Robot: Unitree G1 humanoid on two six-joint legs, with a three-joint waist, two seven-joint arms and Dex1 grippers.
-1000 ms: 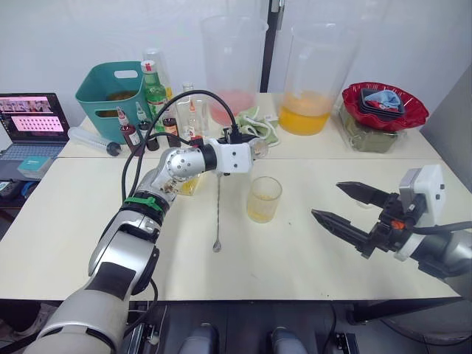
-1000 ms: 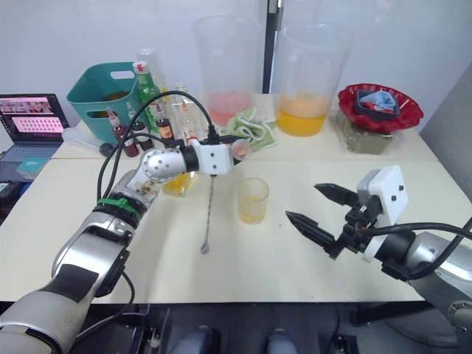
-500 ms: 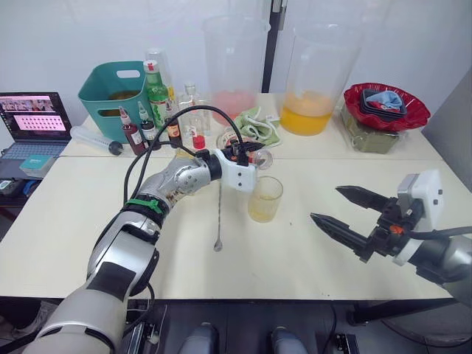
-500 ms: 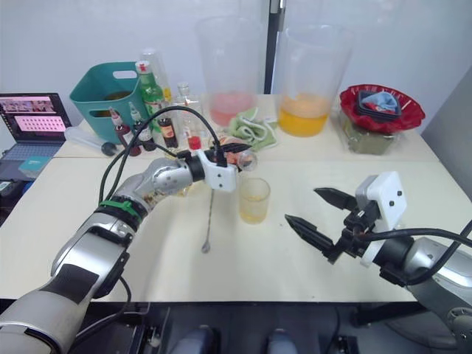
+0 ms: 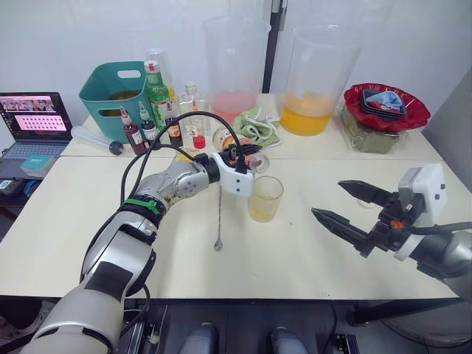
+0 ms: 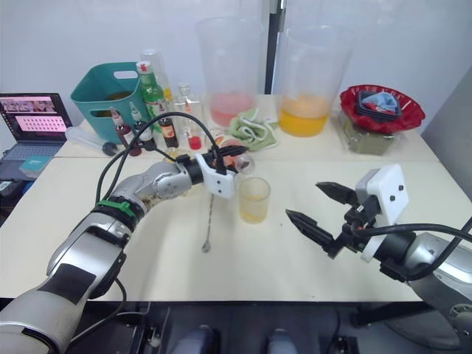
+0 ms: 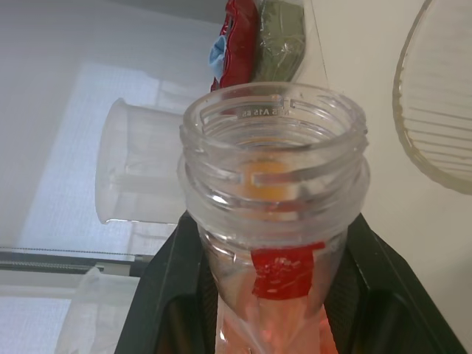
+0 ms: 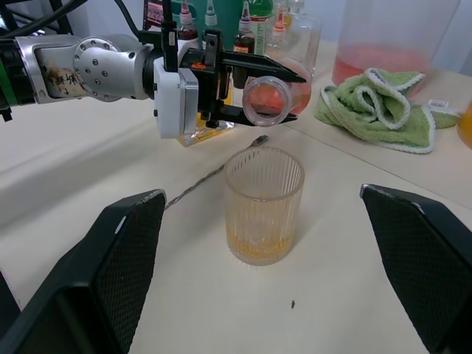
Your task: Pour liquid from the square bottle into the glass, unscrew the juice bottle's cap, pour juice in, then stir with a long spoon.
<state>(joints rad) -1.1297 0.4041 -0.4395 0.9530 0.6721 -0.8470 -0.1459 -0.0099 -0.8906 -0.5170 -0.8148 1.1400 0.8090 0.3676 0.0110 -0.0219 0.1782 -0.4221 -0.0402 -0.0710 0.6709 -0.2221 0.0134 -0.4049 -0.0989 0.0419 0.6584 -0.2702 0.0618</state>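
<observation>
Cream tabletop mid-frame: the uncapped juice bottle is clamped sideways in the left gripper, just above the glass at centre. Right gripper is parted, empty, lower right. Juice could be spilled beside the rim if tipped early.

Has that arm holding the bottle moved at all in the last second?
Yes. The left gripper with the juice bottle has come closer to the glass, bringing the bottle's open mouth just above and behind its rim.
</observation>
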